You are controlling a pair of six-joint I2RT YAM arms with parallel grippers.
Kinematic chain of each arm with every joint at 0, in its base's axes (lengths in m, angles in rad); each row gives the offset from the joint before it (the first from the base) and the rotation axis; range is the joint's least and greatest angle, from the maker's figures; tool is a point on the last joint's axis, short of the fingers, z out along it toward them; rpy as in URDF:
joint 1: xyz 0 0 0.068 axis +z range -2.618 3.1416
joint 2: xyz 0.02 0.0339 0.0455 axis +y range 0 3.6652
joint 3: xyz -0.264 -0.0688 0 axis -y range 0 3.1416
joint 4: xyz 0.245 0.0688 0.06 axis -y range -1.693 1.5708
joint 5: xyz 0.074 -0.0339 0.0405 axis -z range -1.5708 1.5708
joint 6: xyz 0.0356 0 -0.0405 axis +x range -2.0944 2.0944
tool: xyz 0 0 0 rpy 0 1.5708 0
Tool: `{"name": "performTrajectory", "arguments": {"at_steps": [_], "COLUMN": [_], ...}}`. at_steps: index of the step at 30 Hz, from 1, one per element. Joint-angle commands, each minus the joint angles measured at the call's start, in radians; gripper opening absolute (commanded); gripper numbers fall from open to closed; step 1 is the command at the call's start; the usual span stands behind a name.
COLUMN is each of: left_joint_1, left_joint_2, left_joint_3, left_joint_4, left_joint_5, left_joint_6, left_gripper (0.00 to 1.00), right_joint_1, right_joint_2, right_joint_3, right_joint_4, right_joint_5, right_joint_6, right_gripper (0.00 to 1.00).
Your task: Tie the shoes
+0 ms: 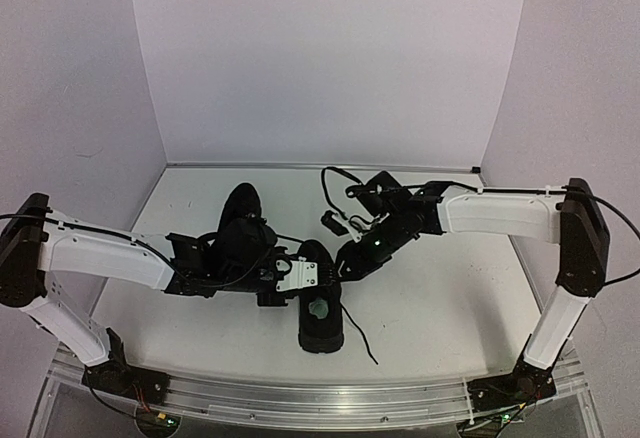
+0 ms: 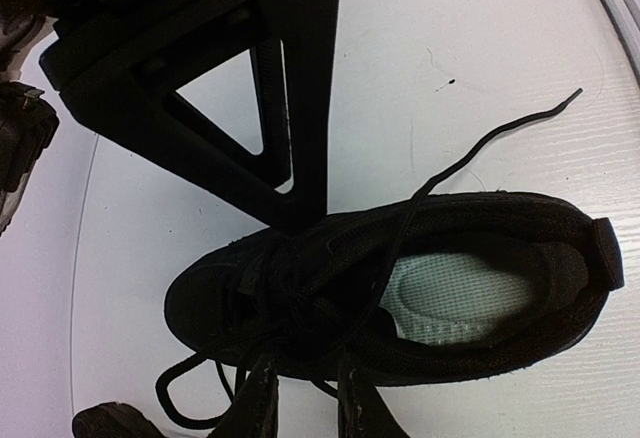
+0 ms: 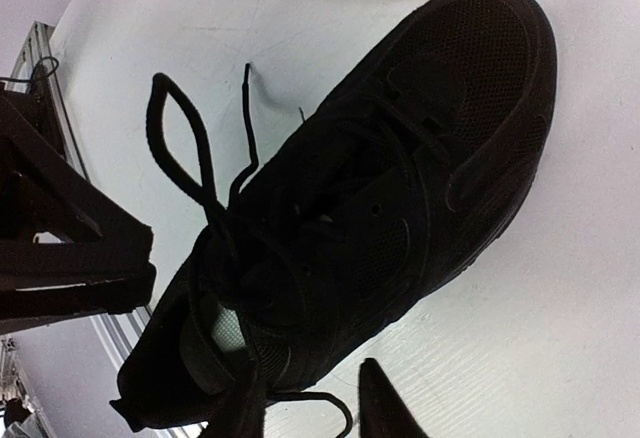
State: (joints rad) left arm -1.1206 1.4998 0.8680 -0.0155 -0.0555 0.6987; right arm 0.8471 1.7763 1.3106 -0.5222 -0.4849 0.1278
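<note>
One black shoe lies near the table's front, with a pale insole showing in its opening. It fills the left wrist view and the right wrist view. Its thin laces form a loose loop, and one free end trails on the table. The second shoe lies to the left, partly under my left arm. My left gripper is open at the shoe's side by the laces. My right gripper is open at the opposite side, a lace bend lying between its fingers.
Black cables and small dark parts at the back belong to the right arm. An aluminium rail runs along the front edge. Pale walls close in the table on three sides.
</note>
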Motion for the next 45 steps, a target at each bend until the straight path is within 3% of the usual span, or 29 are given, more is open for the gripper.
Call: {"name": "performTrajectory", "arguments": {"at_steps": [1, 12, 38, 45], "left_joint_1": [-0.002, -0.002, -0.002, -0.002], "left_joint_2": [-0.024, -0.023, -0.031, -0.013], "left_joint_3": [0.0, 0.004, -0.002, 0.01], "left_joint_4": [0.038, 0.041, 0.048, 0.041], "left_joint_5": [0.003, 0.008, 0.005, 0.005], "left_joint_6": [-0.015, -0.015, -0.014, -0.009], "left_gripper": [0.2, 0.2, 0.21, 0.21], "right_joint_1": [-0.01, -0.063, -0.057, -0.057], "right_joint_2": [-0.058, 0.058, 0.186, 0.16], "right_joint_3": [0.01, 0.115, 0.177, 0.172], "right_joint_4": [-0.016, -0.009, -0.026, -0.035], "right_joint_5": [0.013, -0.142, -0.254, -0.256], "right_joint_6": [-0.006, 0.01, -0.002, -0.01], "right_gripper": [0.36, 0.35, 0.2, 0.0]}}
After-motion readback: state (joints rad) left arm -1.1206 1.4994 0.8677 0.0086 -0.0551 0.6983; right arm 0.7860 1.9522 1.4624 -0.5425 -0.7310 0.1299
